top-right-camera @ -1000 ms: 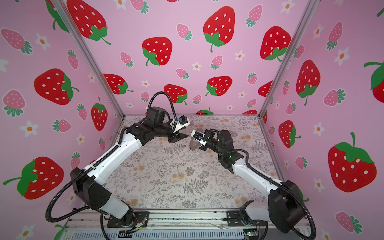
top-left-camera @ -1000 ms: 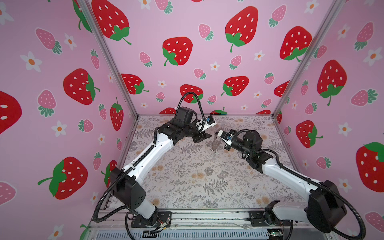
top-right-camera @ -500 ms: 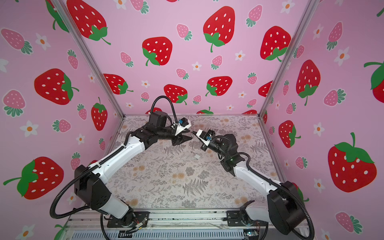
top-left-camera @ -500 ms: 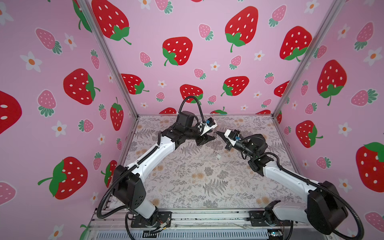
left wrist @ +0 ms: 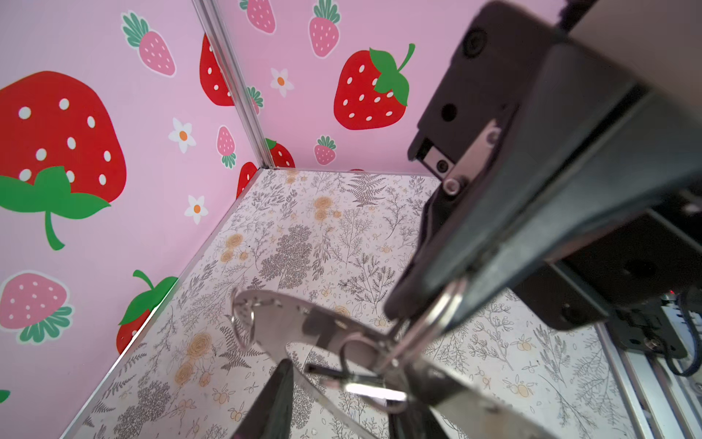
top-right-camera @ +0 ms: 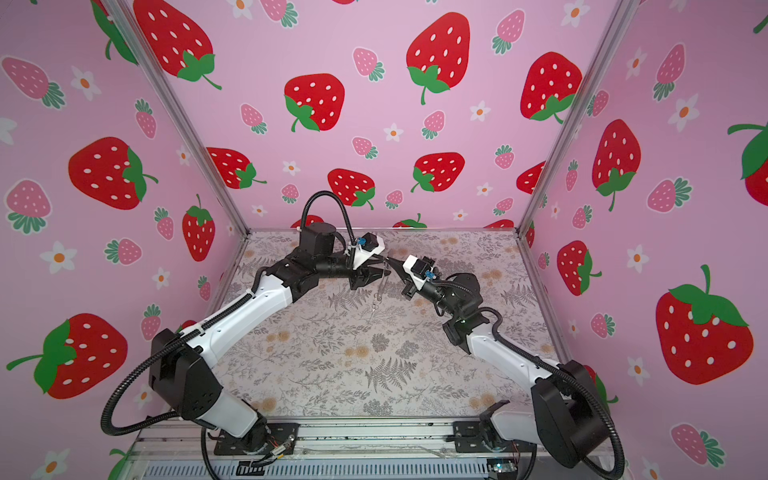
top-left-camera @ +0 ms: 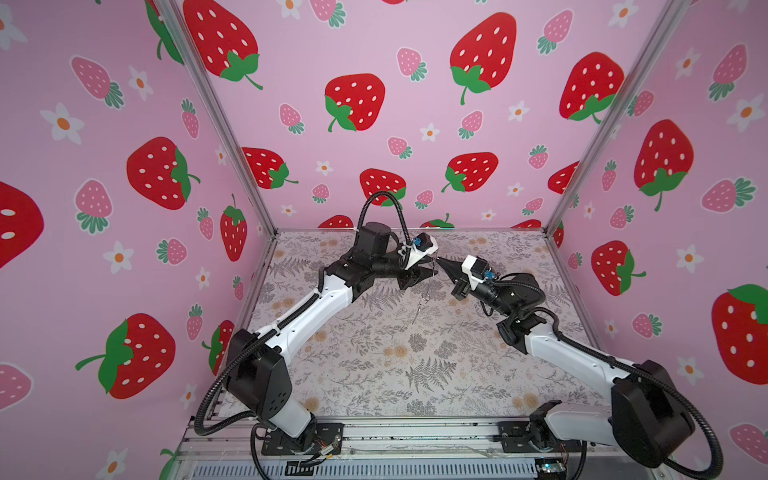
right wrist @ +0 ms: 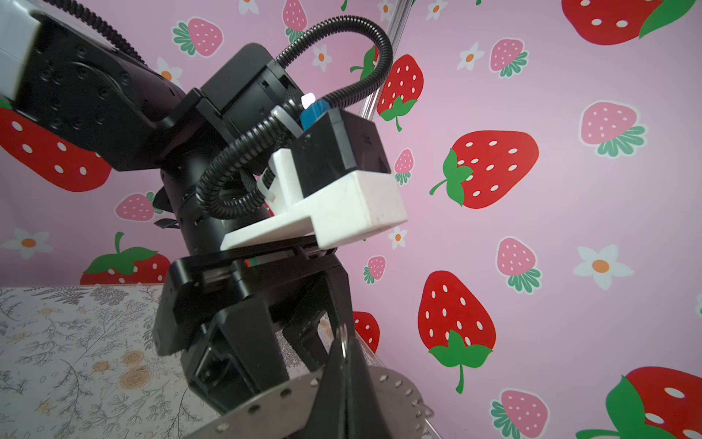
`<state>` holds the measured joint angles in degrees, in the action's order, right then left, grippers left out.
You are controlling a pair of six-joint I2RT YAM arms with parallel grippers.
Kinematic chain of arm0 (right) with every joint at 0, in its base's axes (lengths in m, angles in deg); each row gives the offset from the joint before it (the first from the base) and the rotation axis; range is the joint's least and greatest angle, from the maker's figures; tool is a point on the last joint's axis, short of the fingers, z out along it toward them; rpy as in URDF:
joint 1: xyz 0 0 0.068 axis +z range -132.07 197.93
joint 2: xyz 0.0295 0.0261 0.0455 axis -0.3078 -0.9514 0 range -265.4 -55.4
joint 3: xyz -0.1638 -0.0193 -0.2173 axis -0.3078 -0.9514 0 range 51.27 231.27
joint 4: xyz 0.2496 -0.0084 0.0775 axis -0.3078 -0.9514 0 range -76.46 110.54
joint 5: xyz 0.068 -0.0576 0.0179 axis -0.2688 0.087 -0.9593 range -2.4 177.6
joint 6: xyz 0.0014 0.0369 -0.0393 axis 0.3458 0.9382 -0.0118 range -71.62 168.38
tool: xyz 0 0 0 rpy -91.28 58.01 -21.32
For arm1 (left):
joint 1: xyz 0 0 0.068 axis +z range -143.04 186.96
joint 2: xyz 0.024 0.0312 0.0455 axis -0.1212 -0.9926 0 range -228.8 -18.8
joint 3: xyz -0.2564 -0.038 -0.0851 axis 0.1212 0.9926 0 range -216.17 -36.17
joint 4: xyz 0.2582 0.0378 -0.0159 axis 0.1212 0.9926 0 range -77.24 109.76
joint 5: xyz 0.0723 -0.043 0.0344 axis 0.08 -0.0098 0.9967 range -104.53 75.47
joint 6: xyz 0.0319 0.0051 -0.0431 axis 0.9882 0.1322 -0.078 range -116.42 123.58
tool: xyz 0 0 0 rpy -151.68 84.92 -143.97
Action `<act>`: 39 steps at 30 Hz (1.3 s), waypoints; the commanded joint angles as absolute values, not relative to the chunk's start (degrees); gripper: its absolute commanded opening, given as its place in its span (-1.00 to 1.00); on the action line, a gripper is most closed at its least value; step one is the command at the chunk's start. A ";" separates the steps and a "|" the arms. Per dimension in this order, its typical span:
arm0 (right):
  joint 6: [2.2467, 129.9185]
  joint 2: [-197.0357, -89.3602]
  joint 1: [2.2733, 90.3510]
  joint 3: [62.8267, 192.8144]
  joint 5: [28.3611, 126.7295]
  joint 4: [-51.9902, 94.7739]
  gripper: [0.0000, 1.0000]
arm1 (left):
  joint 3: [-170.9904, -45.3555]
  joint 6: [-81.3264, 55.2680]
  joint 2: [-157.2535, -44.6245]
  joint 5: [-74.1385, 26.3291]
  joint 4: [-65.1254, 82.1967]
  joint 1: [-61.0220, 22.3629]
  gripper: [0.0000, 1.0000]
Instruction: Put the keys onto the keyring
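Right gripper pinches the keyring rim tight; left gripper gapes partly beside it.

Bright, even light across my feeds.
Shadows faint, top-view edges bow; the keyring glints, blurred close-up.

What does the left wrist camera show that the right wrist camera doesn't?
Only the left wrist view shows the right tool closed on a wire loop of the keyring. Only the right wrist view shows the left tool, jaws apart, under its white camera mount and ribbed black cable. Both show the silvery keyring, the floral table and the strawberry walls.
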<state>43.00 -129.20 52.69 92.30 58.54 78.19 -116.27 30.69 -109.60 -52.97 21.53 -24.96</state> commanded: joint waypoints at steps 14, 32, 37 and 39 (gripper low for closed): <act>45.92 -129.73 51.15 91.74 54.26 83.56 -1.00 | -111.59 33.96 -103.35 -53.20 17.15 -20.82 -0.16; 46.45 -130.70 51.15 92.45 51.22 84.10 -1.00 | -113.78 30.89 -105.01 -66.98 11.70 -20.81 -0.39; 46.70 -131.07 51.15 92.75 50.39 84.26 -1.00 | -113.95 31.18 -105.18 -68.34 11.57 -20.81 -0.40; 46.80 -131.29 51.14 92.93 49.92 84.26 -1.00 | -114.00 31.25 -105.37 -68.79 11.45 -20.81 -0.41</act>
